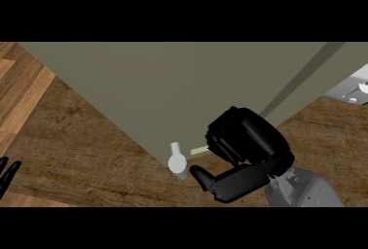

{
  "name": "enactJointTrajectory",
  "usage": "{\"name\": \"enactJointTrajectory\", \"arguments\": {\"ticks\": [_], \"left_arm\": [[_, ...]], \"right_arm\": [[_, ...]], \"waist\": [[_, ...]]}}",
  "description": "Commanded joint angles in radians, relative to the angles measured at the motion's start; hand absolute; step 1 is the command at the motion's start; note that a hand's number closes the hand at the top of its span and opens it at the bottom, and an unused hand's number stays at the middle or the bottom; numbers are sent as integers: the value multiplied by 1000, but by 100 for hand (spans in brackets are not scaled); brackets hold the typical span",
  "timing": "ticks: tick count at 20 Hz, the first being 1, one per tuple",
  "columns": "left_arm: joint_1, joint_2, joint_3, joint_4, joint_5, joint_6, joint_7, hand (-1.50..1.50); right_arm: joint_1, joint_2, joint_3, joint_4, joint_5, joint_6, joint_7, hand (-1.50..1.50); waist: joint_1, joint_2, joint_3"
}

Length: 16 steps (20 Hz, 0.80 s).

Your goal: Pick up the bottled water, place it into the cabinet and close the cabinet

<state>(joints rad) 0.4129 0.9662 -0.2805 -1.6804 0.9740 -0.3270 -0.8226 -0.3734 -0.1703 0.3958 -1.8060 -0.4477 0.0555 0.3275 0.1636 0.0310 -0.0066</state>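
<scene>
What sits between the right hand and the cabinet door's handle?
Nothing: in the head view the right hand shows just right of the cabinet door's handle, with only bare door face and wooden counter between.

Wooden counter top (93, 160), brown grain

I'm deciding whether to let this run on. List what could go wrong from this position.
1. The right robot hand lies against the cabinet door near its lower corner, beside the handle; a push there might slip off the edge.
2. The bottled water is not visible, so I cannot confirm that it is inside before the door shuts.
3. The left robot hand rests at the view's left edge, too far off to steady anything.
</scene>
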Motion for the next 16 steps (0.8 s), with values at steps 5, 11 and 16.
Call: {"name": "enactJointTrajectory", "arguments": {"ticks": [5, 11, 16], "left_arm": [[44, -5, 28, -6, 20, -66, -27, -150], [35, -20, 45, 26, 23, -81, -4, -150], [50, -14, 69, 4, 10, -78, -3, -150]], "right_arm": [[-366, 73, -168, 497, 84, -67, -56, 150], [-520, 107, -216, 710, 107, -66, -109, 150], [-539, 105, -225, 784, 108, -31, -172, 150]], "waist": [[-35, -6, 6], [-68, -7, 5], [-80, -12, 6]]}}
